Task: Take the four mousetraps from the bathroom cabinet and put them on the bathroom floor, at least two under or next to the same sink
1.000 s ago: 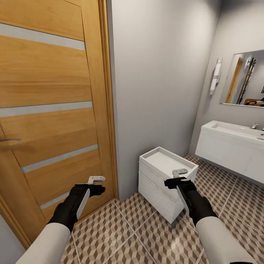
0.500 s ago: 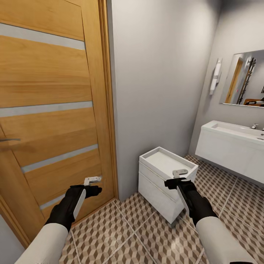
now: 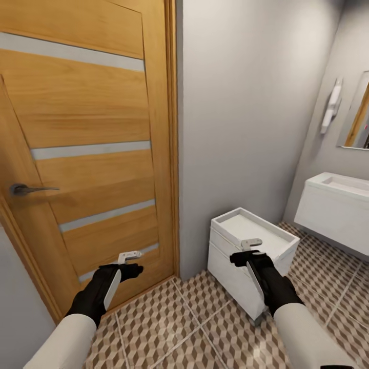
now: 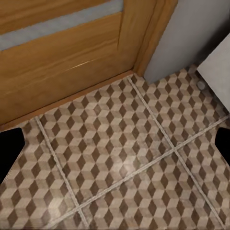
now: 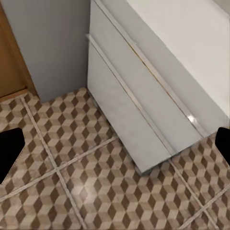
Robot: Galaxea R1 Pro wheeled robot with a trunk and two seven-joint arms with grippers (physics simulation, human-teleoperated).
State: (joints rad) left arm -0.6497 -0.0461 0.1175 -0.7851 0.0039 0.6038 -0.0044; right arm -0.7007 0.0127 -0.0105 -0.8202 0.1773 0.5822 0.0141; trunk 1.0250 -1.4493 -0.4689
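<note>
Since the earlier frames the head camera has swung left: the wooden door (image 3: pixel 87 154) takes up more of the picture, its lever handle (image 3: pixel 28 189) sits further in, and the bathroom sink (image 3: pixel 335 207) has slid toward the right edge. This is a camera shift, not movement of the fixtures. Left gripper (image 3: pixel 130 254) hangs low near the foot of the door, above the bathroom floor (image 3: pixel 195 318); right gripper (image 3: pixel 251 242) hangs over the near edge of the small white drawer unit (image 3: pixel 246 256). Both wrist views show the dark fingertips at opposite edges with nothing held between them, so both sets of jaws stand apart and carry nothing. White drawer unit stands against the grey wall (image 3: pixel 241 113), between door and sink. Sink is wall-hung at far right, clear of the tiles.
</note>
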